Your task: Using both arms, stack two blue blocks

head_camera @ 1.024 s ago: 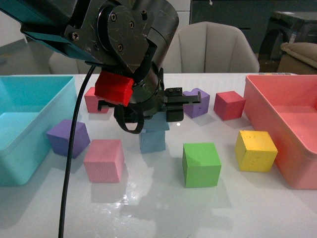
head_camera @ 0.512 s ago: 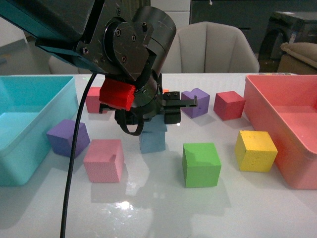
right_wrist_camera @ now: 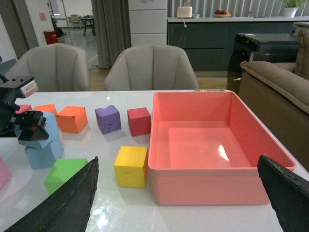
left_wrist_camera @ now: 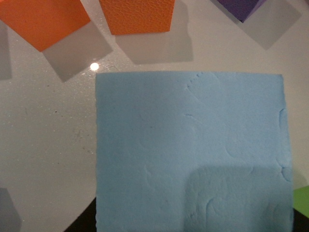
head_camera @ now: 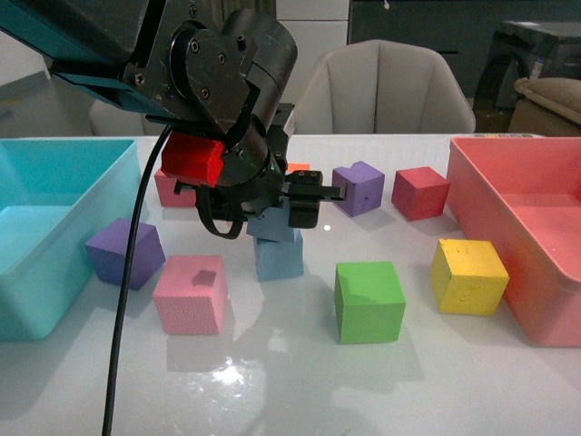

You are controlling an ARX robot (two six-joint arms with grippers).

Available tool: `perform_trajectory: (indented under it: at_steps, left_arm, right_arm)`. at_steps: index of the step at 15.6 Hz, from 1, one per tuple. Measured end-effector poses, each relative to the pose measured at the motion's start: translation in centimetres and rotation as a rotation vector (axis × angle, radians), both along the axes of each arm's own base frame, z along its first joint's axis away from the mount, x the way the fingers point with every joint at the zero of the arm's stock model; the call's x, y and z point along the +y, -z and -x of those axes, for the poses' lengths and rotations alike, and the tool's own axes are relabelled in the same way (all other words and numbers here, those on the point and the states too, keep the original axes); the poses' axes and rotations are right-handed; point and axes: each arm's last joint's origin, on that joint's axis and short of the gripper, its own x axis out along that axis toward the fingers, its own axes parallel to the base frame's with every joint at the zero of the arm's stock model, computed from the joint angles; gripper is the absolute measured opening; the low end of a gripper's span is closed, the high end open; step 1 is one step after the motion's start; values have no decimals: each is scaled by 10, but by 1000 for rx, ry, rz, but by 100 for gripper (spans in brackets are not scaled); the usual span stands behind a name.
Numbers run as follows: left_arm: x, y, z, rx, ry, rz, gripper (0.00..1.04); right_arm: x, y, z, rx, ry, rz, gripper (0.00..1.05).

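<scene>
Left end effector (head_camera: 281,211) holds the upper blue block (head_camera: 270,229), tilted, over the lower blue block (head_camera: 279,258) at mid-frame on the worktop (head_camera: 290,381). We cannot tell whether they touch. We should level it and square its edges before release. The right end effector (right_wrist_camera: 177,166) hangs wide and empty.

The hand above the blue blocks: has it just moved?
Yes. The left hand, gripping the upper blue block, has shifted left toward the turquoise bin; the lower blue block stayed put.
</scene>
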Motion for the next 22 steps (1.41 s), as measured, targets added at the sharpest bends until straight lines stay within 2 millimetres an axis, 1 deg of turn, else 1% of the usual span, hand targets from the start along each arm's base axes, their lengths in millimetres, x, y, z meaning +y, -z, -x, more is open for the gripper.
perform_trajectory:
  at_steps: [1,3,5,7,9,11,12,13,14,15,16,18,20,22]
  left_arm:
    - [0,0,0,0,0,0,69]
    - [0,0,0,0,0,-1,85]
    - [1,0,-1,-3,-4,1,99]
    - [1,-1,-1,-8,-4,3,97]
    - [1,-1,-2,-17,-8,4,98]
    - [2,-6,-3,-39,-15,8,98]
    - [3,-11,-3,-52,-16,15,98]
    - [3,-22,-3,-74,-12,35,98]
    - [1,-41,-1,-122,-4,67,98]
    - [1,-67,7,-187,16,110,98]
    - [-1,-88,20,-245,39,136,98]
    - [-3,-120,52,-353,102,176,98]
    - [1,-133,86,-414,154,194,98]
    - [14,-145,121,-480,178,197,98]
  right_arm:
    - [0,0,0,0,0,0,98]
    - [0,0,0,0,0,0,98]
    - [0,0,0,0,0,0,98]
    - [0,0,0,0,0,0,98]
    - [0,0,0,0,0,0,98]
    - [0,0,0,0,0,0,98]
    - [0,0,0,0,0,0,98]
    - [0,0,0,0,0,0,98]
    - [0,0,0,0,0,0,98]
    - [0,0,0,0,0,0,98]
    - [0,0,0,0,0,0,98]
    - [0,0,0,0,0,0,98]
    - [0,0,0,0,0,0,98]
    - [0,0,0,0,0,0,98]
